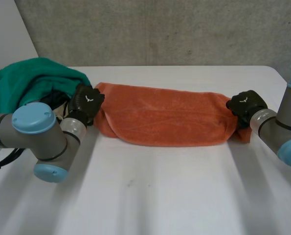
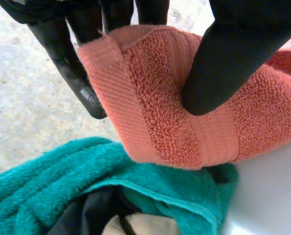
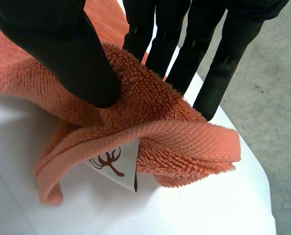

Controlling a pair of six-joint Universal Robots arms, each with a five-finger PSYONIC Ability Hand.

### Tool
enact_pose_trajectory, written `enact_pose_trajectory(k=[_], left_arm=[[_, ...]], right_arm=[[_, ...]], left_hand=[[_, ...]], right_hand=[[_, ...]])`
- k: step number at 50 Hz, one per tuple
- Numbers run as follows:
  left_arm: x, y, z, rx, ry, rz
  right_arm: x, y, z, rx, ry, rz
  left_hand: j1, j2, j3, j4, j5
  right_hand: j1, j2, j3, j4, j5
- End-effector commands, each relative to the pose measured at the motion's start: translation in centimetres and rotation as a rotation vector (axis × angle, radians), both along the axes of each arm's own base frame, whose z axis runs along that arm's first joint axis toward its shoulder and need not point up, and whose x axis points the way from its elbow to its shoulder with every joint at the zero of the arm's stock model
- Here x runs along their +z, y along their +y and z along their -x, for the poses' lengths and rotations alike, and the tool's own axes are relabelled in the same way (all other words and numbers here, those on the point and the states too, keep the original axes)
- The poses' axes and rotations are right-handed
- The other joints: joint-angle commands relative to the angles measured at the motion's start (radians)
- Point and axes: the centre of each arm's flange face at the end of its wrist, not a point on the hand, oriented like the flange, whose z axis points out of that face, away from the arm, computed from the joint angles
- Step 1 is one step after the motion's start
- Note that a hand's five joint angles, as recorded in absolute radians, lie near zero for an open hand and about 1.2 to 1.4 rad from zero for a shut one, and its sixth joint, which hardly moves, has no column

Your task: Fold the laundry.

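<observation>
While the left hand is pinching one end of the orange towel between thumb and fingers, the right hand is gripping the opposite end likewise; the towel is stretching between them, with a green cloth beside the left hand.

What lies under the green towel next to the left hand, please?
Under the green towel, something black and something cream peek out; the rest of both is covered. The left hand pinches the orange towel beside it.
</observation>
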Motion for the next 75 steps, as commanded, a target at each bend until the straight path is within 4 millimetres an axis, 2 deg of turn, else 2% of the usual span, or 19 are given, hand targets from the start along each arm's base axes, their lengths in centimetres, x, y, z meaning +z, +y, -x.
enact_pose_trajectory(k=[1,12,15,16,20,26,30,36,40,51,56,58,59,60,61,64,67,70,75], left_arm=[[-0.9,-0.3,-0.3,-0.008,-0.072,-0.048],[-1.0,-0.9,0.2,-0.025,-0.059,-0.088],[-1.7,-1.3,0.3,-0.022,-0.079,-0.123],[-1.9,-1.4,0.3,-0.016,-0.091,-0.142],[-2.0,-1.4,0.1,-0.003,-0.12,-0.186],[1.5,0.3,-0.7,0.037,-0.097,-0.19],[4.5,3.1,-1.3,0.024,-0.053,-0.175],[7.1,6.0,-2.3,0.006,-0.015,-0.137],[8.2,6.6,-3.1,0.006,0.022,-0.111],[6.0,5.8,-3.4,0.006,0.033,-0.205],[6.1,6.2,-3.3,0.005,0.042,-0.216],[6.7,6.5,-3.2,0.002,0.058,-0.208],[6.9,6.6,-3.1,0.002,0.063,-0.205],[7.1,6.8,-3.0,-0.001,0.069,-0.202],[7.5,7.0,-2.9,-0.004,0.079,-0.193],[7.8,7.3,-2.8,-0.007,0.085,-0.19],[7.8,7.4,-2.7,-0.004,0.087,-0.189],[8.0,7.3,-2.7,0.0,0.089,-0.183],[8.7,7.1,-2.8,0.008,0.098,-0.161]], right_arm=[[0.1,0.1,0.0,-0.008,-0.012,-0.006],[0.4,0.7,-0.1,-0.005,-0.018,-0.018],[0.7,0.8,0.1,-0.011,-0.027,-0.024],[0.7,0.9,0.2,-0.014,-0.029,-0.031],[1.0,1.0,0.8,-0.032,-0.04,-0.06],[3.2,2.4,1.8,-0.065,-0.077,-0.151],[6.3,2.8,3.3,-0.094,-0.098,-0.152],[9.0,2.5,4.4,-0.104,-0.106,-0.144],[9.8,2.1,4.8,-0.108,-0.112,-0.149],[7.6,-1.3,3.4,-0.051,-0.125,-0.083],[5.7,-4.9,1.5,-0.002,-0.17,0.085],[4.1,-6.4,0.4,0.026,-0.204,0.14],[3.6,-6.8,0.1,0.03,-0.212,0.159],[3.1,-7.1,-0.4,0.035,-0.222,0.175],[2.5,-7.7,-1.2,0.042,-0.234,0.211],[2.9,-8.5,-1.4,-0.011,-0.236,0.276],[4.1,-8.5,-0.7,-0.09,-0.243,0.294],[6.6,-7.3,0.2,-0.154,-0.269,0.273],[8.0,-3.9,1.4,-0.103,-0.223,0.115]], left_hand=[[0.166,0.164,0.167,0.159,0.17],[0.151,0.15,0.152,0.144,0.155],[0.207,0.205,0.208,0.2,0.211],[0.308,0.307,0.309,0.302,0.313],[0.309,0.308,0.31,0.303,0.314],[0.309,0.308,0.31,0.303,0.314],[0.309,0.308,0.31,0.303,0.314],[0.309,0.308,0.31,0.303,0.314],[0.309,0.308,0.31,0.303,0.314],[0.309,0.308,0.31,0.303,0.314],[0.309,0.308,0.31,0.303,0.314],[0.309,0.308,0.31,0.303,0.314],[0.309,0.308,0.31,0.303,0.314],[0.309,0.308,0.31,0.303,0.314],[0.309,0.308,0.31,0.303,0.314],[0.309,0.308,0.31,0.303,0.314],[0.309,0.308,0.31,0.303,0.314],[0.309,0.308,0.31,0.303,0.314],[0.309,0.308,0.31,0.303,0.314]], right_hand=[[0.28,0.218,0.212,0.203,0.241],[0.28,0.218,0.212,0.203,0.241],[0.28,0.218,0.212,0.203,0.241],[0.28,0.218,0.212,0.203,0.241],[0.28,0.218,0.212,0.203,0.241],[0.28,0.218,0.212,0.203,0.241],[0.28,0.218,0.212,0.203,0.241],[0.28,0.218,0.212,0.203,0.241],[0.28,0.218,0.212,0.203,0.241],[0.28,0.218,0.212,0.203,0.241],[0.28,0.218,0.212,0.203,0.241],[0.28,0.218,0.212,0.203,0.241],[0.178,0.116,0.11,0.1,0.138],[-0.053,-0.114,-0.121,-0.13,-0.092],[-0.404,-0.465,-0.472,-0.481,-0.443],[-0.942,-1.003,-1.01,-1.019,-0.981],[-0.942,-1.003,-1.01,-1.019,-0.981],[-0.942,-1.003,-1.01,-1.019,-0.981],[-0.942,-1.003,-1.01,-1.019,-0.981]])
